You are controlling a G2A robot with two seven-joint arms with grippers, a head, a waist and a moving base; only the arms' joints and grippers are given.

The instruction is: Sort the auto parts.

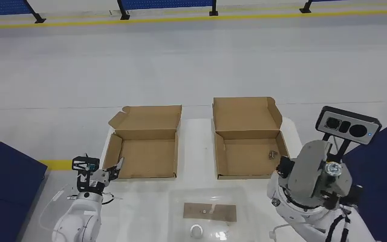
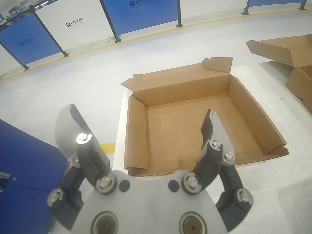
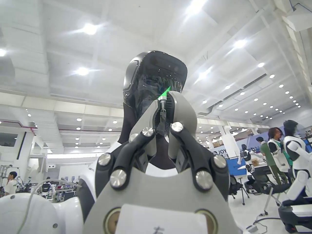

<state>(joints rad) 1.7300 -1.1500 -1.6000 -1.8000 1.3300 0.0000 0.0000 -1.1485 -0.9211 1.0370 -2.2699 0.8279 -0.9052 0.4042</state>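
The fingers (image 3: 181, 113) of the right gripper (image 3: 165, 98) were pinched tight on a slim auto part (image 3: 162, 105). It was a small metal barrel with a black body and a bright green tip, standing upright between them while the gripper pointed up toward the ceiling. From above, that arm sat at the right edge of the white table (image 1: 195, 181).

The fingers (image 2: 211, 129) of the left gripper (image 2: 141, 112) were spread wide with nothing between them. That gripper hung near the table's left edge, by the near left corner of the left-hand brown cardboard box (image 2: 180, 127).

At the table's near edge, midway between the arms, lay a clear plastic tray (image 1: 176, 212). Inside it were a flat brown cardboard strip (image 1: 221, 212) with a tiny pale piece on it, a white ring (image 1: 196, 230), and a shiny bit beside the ring that was too small to make out.

Beyond the tray the two boxes stood side by side but apart, lids folded back and away from the robot. The left-hand one held nothing. The right-hand brown cardboard box (image 1: 242, 158) held one small metal part (image 1: 270, 153) near its right wall.

Past the table stretched a pale grey floor (image 1: 181, 66), crossed by a yellow floor line (image 1: 193, 18). Behind the line stood blue and white partition panels (image 2: 136, 1) on black posts.
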